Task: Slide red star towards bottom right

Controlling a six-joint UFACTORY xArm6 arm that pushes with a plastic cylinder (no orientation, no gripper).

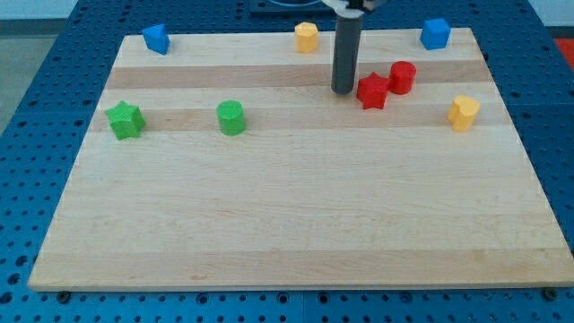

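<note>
The red star [372, 91] lies on the wooden board [296, 206] at the upper right of the middle. My tip [343, 91] stands just to the star's left, close to it or touching it. A red cylinder [402, 77] sits just up and right of the star, nearly touching it.
A yellow block [464, 113] lies to the right of the star. A blue block [436, 33] is at the top right, a yellow block [307, 38] at the top middle, a blue block [156, 39] at the top left. A green star [125, 120] and a green cylinder [231, 117] lie at the left.
</note>
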